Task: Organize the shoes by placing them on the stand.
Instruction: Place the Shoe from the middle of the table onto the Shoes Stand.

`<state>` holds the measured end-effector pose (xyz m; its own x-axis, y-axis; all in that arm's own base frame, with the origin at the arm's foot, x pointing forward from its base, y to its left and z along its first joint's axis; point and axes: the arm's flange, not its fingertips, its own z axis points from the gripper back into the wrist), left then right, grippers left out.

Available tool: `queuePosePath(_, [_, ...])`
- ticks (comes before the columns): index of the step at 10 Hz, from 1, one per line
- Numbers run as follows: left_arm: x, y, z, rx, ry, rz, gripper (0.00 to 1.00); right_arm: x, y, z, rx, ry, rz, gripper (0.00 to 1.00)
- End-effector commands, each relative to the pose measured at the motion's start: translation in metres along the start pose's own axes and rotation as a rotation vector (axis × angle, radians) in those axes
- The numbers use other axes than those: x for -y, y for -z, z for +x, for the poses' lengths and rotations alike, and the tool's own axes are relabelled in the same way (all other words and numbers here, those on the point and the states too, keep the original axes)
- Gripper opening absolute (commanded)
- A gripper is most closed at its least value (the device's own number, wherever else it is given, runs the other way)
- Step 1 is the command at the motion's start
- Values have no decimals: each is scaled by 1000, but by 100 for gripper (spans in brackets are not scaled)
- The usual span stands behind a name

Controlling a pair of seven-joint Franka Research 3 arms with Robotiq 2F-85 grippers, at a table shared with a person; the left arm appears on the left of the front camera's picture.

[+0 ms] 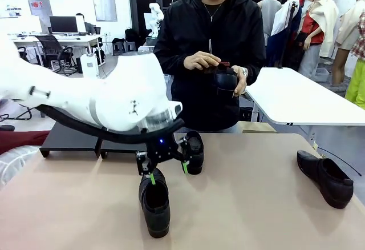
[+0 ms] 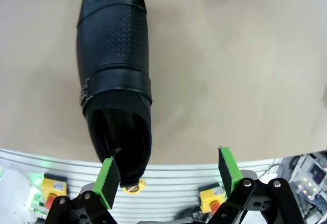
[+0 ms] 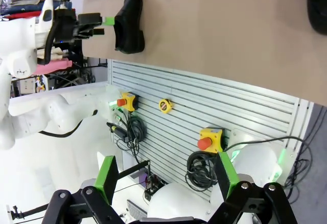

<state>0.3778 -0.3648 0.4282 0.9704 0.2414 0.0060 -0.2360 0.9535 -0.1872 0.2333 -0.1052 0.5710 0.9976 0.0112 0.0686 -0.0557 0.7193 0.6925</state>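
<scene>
Four black glossy slip-ons in play, and none of them sits on the stand (image 1: pixel 71 138), which is the low black platform pair at the far left of the tan surface (image 1: pixel 256 210), partly hidden behind the white left arm (image 1: pixel 114 99). The near shoe (image 1: pixel 154 204) lies heel toward the robot's side, close to the front edge, a bit left of the middle. The left claw (image 1: pixel 169 173) hangs right over its heel end with the fingers wide apart and nothing between them. In the left wrist view one green pad (image 2: pixel 108 175) sits right at the heel rim of that shoe (image 2: pixel 115 70), though I can't tell if it's actually touching. The second shoe (image 1: pixel 194 150) is just behind the claw, toward the person. The third shoe (image 1: pixel 325 177) lies well apart from those two, near the right edge. The fourth shoe (image 1: pixel 225 80) is off the surface, held at chest height in the person's hands (image 1: pixel 199 60) at the far side. The right claw (image 3: pixel 166 175) is also spread wide and empty, hanging out past the robot's edge of the surface, facing a grey slatted panel (image 3: pixel 230 106) with yellow boxes carrying red buttons (image 3: pixel 207 141).
</scene>
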Motion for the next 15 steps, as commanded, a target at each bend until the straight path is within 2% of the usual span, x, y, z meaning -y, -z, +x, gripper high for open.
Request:
queuePosePath(1, [14,27,4,34,-32,57,100,0,-2,0,5,-26,22,100])
queuePosePath(4, [23,72,11,55,-26,130,100,0,-2,0,5,-26,22,100])
queuePosePath(6, [26,86,17,76,-48,189,100,0,-2,0,5,-26,22,100])
queuePosePath(7, [26,85,20,70,-58,181,96,0,-2,0,5,-26,22,100])
queuePosePath(8, [27,83,22,74,-64,172,37,0,-2,0,5,-26,22,100])
queuePosePath(9, [27,81,22,87,-68,167,0,0,-2,0,5,-26,22,100])
queuePosePath(15, [24,79,20,95,-75,191,0,0,-2,0,5,-26,22,100])
